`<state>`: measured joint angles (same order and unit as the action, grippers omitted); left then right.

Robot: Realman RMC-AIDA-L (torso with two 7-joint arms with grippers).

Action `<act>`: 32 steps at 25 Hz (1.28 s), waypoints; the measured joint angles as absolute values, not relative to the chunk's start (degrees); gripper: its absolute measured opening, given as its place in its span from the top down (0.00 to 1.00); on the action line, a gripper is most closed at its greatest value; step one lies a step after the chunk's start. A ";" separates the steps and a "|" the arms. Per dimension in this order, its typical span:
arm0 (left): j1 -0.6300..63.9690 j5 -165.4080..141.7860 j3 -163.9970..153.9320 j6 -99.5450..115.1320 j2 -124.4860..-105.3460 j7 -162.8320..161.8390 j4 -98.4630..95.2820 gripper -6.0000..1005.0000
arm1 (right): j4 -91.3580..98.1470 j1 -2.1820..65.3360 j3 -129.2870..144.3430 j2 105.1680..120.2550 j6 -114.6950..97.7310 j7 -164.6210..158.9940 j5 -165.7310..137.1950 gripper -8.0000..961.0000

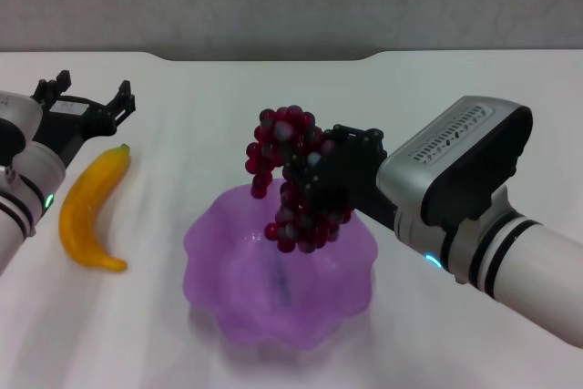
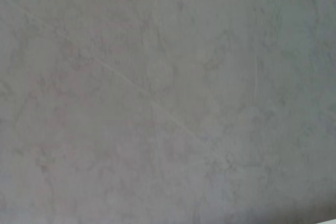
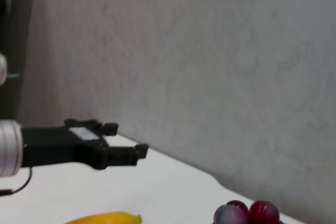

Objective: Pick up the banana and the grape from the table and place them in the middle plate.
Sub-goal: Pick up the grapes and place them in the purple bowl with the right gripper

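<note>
On white table [image 1: 455,107], right gripper [image 1: 314,179] fingers clamp grape [image 1: 293,179] above middle plate [image 1: 351,275]; left gripper [image 1: 91,97] fingers wide.

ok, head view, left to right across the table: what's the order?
Left claw, open above the table → banana lying on the table → middle plate, with the grape held over it → right claw, shut on the grape.
</note>
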<state>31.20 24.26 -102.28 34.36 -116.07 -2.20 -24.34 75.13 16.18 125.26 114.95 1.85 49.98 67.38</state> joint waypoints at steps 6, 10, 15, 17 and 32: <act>31.23 24.26 -102.21 34.36 -116.03 -2.20 -24.34 0.11 | 74.02 16.80 126.56 114.96 2.96 50.01 67.09 0.63; 31.28 24.26 -102.23 34.37 -116.01 -2.20 -24.35 0.11 | 72.55 17.65 128.05 114.99 3.04 50.01 67.06 0.63; 31.37 24.26 -102.33 34.37 -116.01 -2.20 -24.82 0.11 | 69.51 18.83 129.12 115.04 3.07 49.71 67.87 0.63; 31.37 24.26 -102.28 34.37 -116.01 -2.20 -24.84 0.11 | 68.48 19.32 129.44 115.06 3.08 49.66 68.19 0.63; 31.82 24.26 -102.12 34.37 -116.10 -2.26 -24.97 0.11 | 62.81 22.43 129.49 115.23 2.43 47.15 68.38 0.63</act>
